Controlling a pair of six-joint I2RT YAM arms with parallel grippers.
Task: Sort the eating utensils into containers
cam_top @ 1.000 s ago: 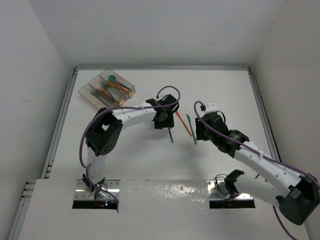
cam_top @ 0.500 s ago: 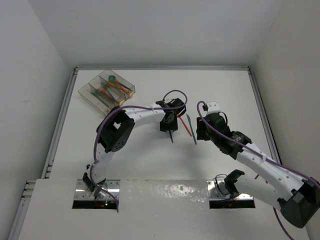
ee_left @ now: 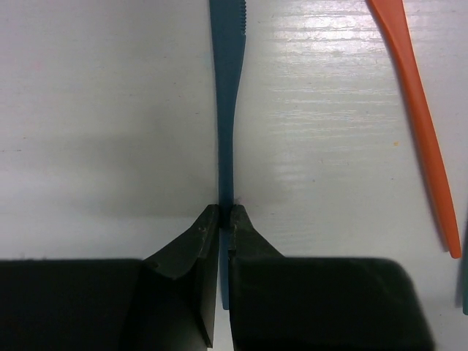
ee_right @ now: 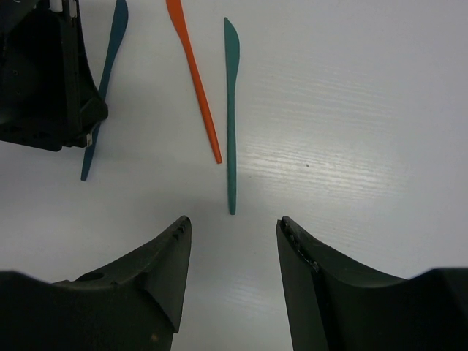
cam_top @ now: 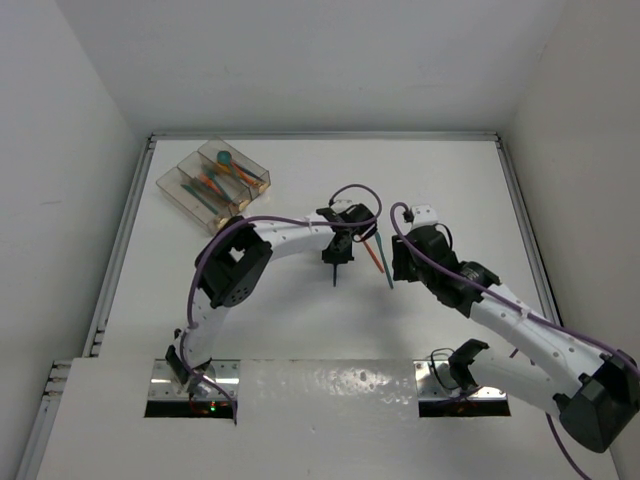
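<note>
My left gripper [ee_left: 225,213] is shut on the handle of a blue knife [ee_left: 227,88] that lies flat on the white table; from above, the gripper [cam_top: 338,256] is at mid-table. An orange knife [ee_left: 418,124] lies just to its right, and a teal knife [ee_right: 231,117] beyond that. My right gripper [ee_right: 232,232] hovers open just short of the teal knife's handle end, with nothing between its fingers. The clear three-compartment container [cam_top: 213,178] stands at the far left with several utensils inside.
The white table ends in raised rails at the left edge [cam_top: 125,240] and the right edge [cam_top: 525,230], with walls behind. The two arms stand close together around the three knives. The left gripper's black body [ee_right: 44,80] fills the right wrist view's upper left.
The left gripper came down over the blue knife and closed on its handle. The right gripper stayed open and hardly moved.
</note>
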